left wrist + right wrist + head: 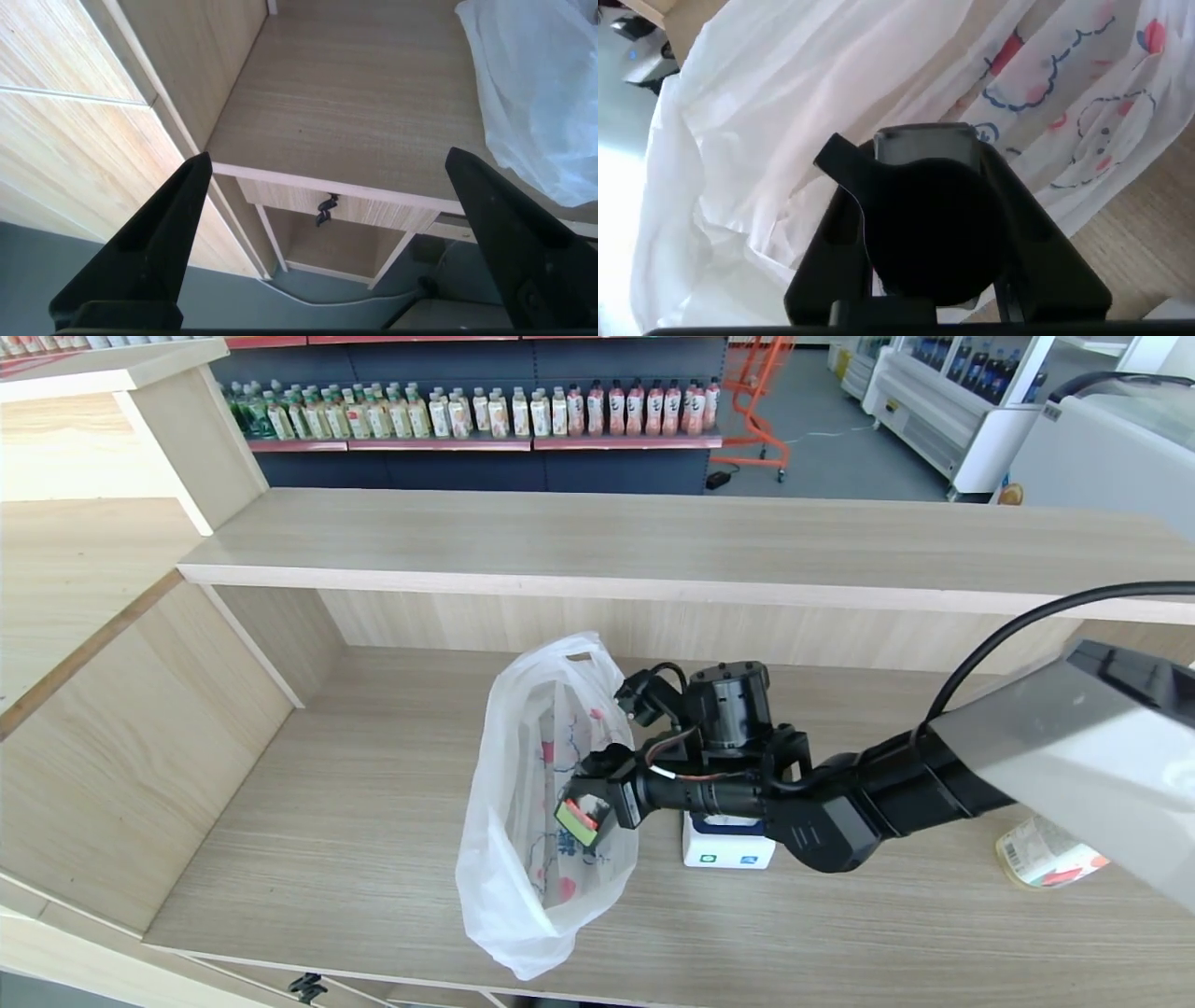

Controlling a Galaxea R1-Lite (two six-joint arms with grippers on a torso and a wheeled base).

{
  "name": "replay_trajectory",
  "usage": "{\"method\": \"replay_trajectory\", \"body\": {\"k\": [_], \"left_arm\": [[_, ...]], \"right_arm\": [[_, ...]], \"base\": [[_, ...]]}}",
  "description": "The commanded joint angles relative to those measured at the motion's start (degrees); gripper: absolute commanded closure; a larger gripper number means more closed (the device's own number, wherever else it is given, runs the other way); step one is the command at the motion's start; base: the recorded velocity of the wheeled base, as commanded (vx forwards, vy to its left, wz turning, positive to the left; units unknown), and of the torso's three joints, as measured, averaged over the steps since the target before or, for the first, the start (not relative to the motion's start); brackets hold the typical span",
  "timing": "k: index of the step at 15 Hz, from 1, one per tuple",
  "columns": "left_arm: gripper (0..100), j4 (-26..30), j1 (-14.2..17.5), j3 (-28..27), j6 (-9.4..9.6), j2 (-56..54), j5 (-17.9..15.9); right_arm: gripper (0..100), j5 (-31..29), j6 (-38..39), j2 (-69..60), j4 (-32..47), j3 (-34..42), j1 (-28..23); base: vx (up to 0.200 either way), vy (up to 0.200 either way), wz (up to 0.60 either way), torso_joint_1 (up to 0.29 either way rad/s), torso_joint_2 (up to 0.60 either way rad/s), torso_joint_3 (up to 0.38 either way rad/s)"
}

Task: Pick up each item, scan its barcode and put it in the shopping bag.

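The right tool is clamped on a small pack with a green edge and a red patch. It holds the pack at the mouth of the shopping bag, against the bag's right-hand side. In the right wrist view the pack sits pinched at the end of the dark fingers, with the bag's white plastic and its red and blue printed pattern all around it.

The bag stands open on the wooden surface, with its handle loop up toward the back wall and its bottom near the front edge. Just right of the bag, under the right arm, a small white box with a green and a blue mark on its front rests on the surface. Farther right a bottle with a printed label stands upright, partly covered by the arm's grey housing.

The left tool has its two fingers spread wide apart and holds nothing. It hangs off the front left corner of the surface, and the bag is off to one side. Below the front edge there is a small black handle. Beyond the raised ledge at the back, a store shelf carries a row of bottles.
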Motion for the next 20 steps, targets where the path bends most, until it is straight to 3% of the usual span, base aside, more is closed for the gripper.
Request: {"method": "replay_trajectory", "body": {"k": [1, 5, 6, 11, 16, 18, 20], "left_arm": [[0, 0.01, 0.0, 0.0, 0.01, -0.02, 0.03], [0, 0.01, 0.0, 0.0, 0.01, 0.06, 0.03], [0, 0.01, 0.0, 0.0, 0.01, -0.02, 0.03], [0, 0.01, 0.0, 0.0, 0.01, 0.06, 0.03], [0, 0.01, 0.0, 0.0, 0.01, -0.02, 0.03], [0, 0.01, 0.0, 0.0, 0.01, -0.02, 0.03], [0, 0.01, 0.0, 0.0, 0.01, -0.02, 0.03]], "right_arm": [[100, 0.03, -1.29, 3.05, -0.05, -2.2, 1.01], [100, 0.03, -3.75, 3.75, -0.14, -4.14, 1.36], [0, 0.12, -2.79, 3.58, -0.84, -4.49, 1.45], [0, 1.09, 2.66, 1.56, -2.69, -4.14, 0.22], [0, 1.26, 19.45, -8.2, -2.51, 4.3, -4.79], [0, 4.43, 28.77, -16.81, -1.37, 8.17, -6.63], [0, 8.56, 30.44, -29.56, 2.23, 16.52, -7.25]], "base": [[0.0, 0.0, 0.0, 0.0, 0.0, 0.0], [0.0, 0.0, 0.0, 0.0, 0.0, 0.0], [0.0, 0.0, 0.0, 0.0, 0.0, 0.0], [0.0, 0.0, 0.0, 0.0, 0.0, 0.0], [0.0, 0.0, 0.0, 0.0, 0.0, 0.0], [0.0, 0.0, 0.0, 0.0, 0.0, 0.0], [0.0, 0.0, 0.0, 0.0, 0.0, 0.0]]}}
